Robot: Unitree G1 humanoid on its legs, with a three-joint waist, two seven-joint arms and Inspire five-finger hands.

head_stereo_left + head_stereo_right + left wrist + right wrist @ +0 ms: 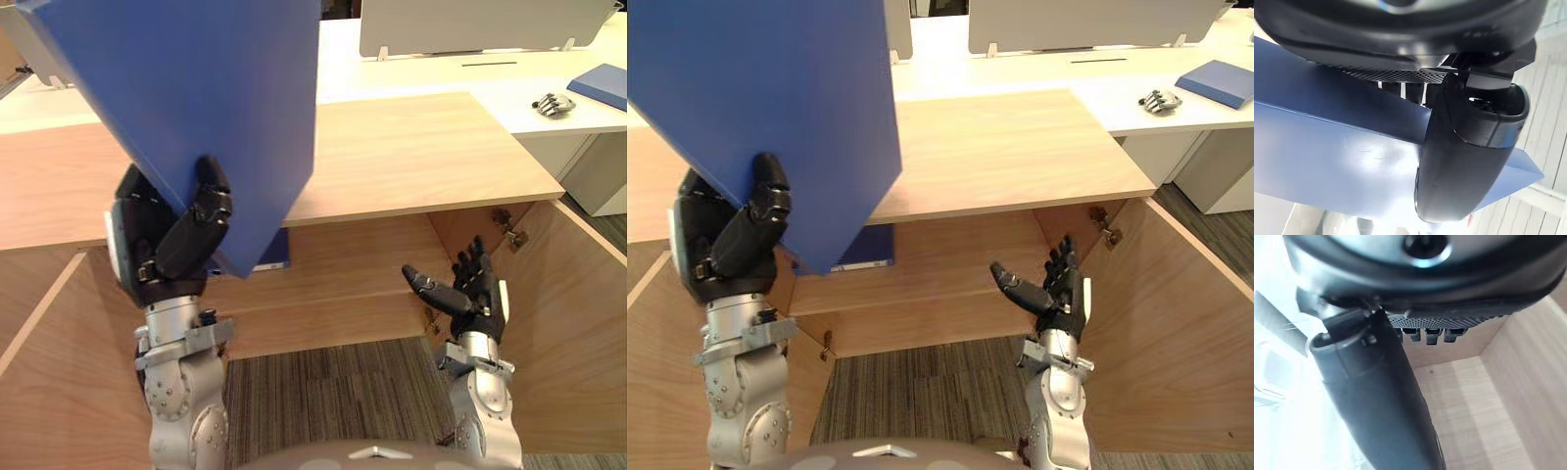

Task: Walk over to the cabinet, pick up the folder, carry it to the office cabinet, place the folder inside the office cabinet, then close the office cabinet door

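The left hand (157, 245) is holding the blue folder (216, 98) near its lower corner. The thumb (201, 220) is lying across the face that is turned to the robot and the fingers (1411, 93) are pressing from the other side, so the hand is clamped on the folder. The folder is standing tilted. Most of it is rising above the thumb and covering a part of the office cabinet (411, 157) behind it. Its lowest corner is hanging just below the thumb, in front of the open cabinet.

The right hand (475, 294) is holding nothing. Its fingers are pointing up, straight and slightly apart, and its thumb is stretching sideways toward the left hand. Beyond these fingers the wooden inside of the cabinet is showing, and a hinge (509, 230) is sitting on the wall just above the fingertips. The right door (578, 323) is standing open on the outer side of this hand. The left door (49, 382) is standing open on the outer side of the left hand.

Inside the cabinet, just behind the folder's lowest corner, another blue thing (274, 257) is lying on a shelf; I cannot tell what it is. Far beyond the right fingertips, a white desk (509, 88) is carrying a second blue folder (602, 86) and, near it, a small silver hand-like object (554, 103). Striped carpet (323, 392) is lying between the two arms.
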